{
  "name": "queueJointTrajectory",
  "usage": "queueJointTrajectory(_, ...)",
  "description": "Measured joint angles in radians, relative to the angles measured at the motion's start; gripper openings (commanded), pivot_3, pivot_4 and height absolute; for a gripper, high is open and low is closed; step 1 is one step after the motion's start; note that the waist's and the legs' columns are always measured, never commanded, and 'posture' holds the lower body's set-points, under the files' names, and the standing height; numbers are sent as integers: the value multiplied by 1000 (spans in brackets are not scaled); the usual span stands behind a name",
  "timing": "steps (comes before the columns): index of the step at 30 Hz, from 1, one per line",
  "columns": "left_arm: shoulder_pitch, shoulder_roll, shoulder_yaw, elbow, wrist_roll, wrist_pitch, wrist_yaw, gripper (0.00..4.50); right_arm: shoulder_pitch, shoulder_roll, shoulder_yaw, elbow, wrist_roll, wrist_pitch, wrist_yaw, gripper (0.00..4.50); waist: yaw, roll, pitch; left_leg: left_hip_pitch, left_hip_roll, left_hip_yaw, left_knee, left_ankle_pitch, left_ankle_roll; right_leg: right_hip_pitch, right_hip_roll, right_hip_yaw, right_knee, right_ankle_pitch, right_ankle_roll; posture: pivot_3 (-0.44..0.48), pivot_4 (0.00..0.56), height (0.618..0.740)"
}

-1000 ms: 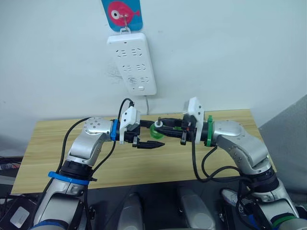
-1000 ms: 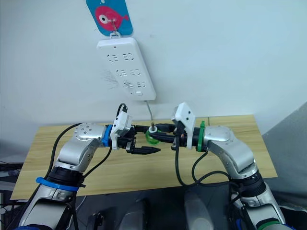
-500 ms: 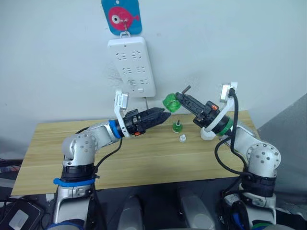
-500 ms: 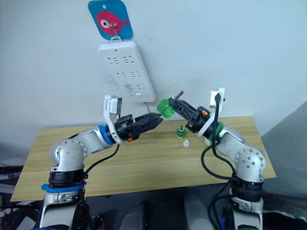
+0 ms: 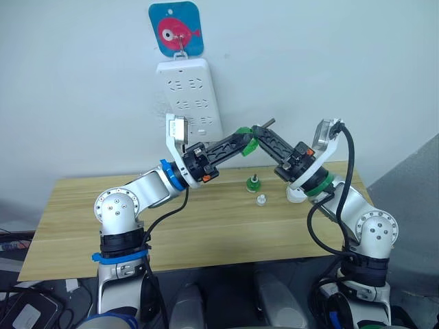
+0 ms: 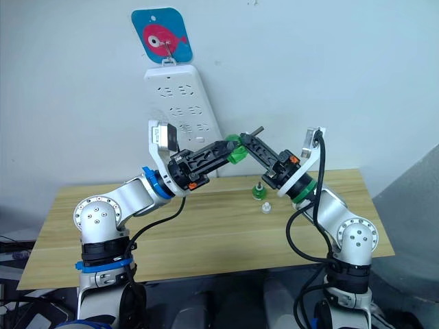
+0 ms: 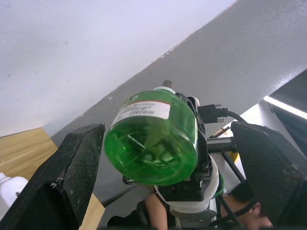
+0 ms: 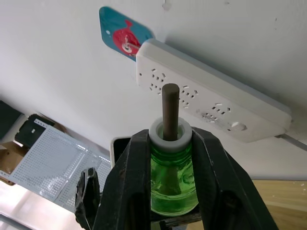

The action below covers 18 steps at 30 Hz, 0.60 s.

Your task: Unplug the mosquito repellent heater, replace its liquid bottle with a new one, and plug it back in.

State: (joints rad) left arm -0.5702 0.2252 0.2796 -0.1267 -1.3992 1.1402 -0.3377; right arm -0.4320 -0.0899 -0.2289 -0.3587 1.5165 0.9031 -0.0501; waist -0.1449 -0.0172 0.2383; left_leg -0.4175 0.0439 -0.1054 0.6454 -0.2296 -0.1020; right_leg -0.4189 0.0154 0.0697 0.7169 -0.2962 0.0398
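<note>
Bottle (image 8: 172,191): green, clear, dark wick (image 8: 170,108) standing out of a white neck collar. It is held in the air, above the counter (image 5: 103,226).
Right claw (image 8: 170,136): closed on the bottle at the neck, one finger on each side, wick pointing out past the fingertips.
Left claw (image 7: 168,132): spread wide, with the bottle's base between its fingers (image 7: 72,177). Contact cannot be made out; a gap shows on both sides in the left wrist view.
Heater (image 5: 296,195): white rounded body on the counter, below the right claw. It is half hidden behind the right forearm; vent and prongs not visible.
Second bottle (image 5: 252,182): small, green, upright on the counter beneath both claws. A small pale cap (image 5: 261,199) sits just beside it.
Strip (image 5: 187,96): on the wall beyond the claws, hung under a blue fish tag (image 5: 177,27). Its lower end is partly covered by the left wrist.
</note>
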Motion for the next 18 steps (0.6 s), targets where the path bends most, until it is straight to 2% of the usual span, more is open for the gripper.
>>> queueJointTrajectory(5,0,-11,-1,1,-32,-25,35,4500,0,-23,25,0,28,-25,-16,803,0,0,0,0,0,0,0,0,0,0,0,0,0,0,0,-177,167,740)
queueJointTrajectory(8,1,-9,-4,1,-51,-32,43,3872,0,-29,37,0,40,-46,-19,802,0,0,0,0,0,0,0,0,0,0,0,0,0,0,0,-177,167,740)
queueJointTrajectory(13,17,5,-12,11,-85,-33,41,2351,0,-39,65,0,69,-66,-24,802,1,0,0,0,0,0,0,0,0,0,0,0,0,0,0,-175,169,740)
queueJointTrajectory(18,21,19,-21,12,-92,-40,30,2322,3,-51,80,0,95,-80,-36,802,2,0,-1,0,0,0,0,0,0,0,0,0,0,0,0,-174,172,740)
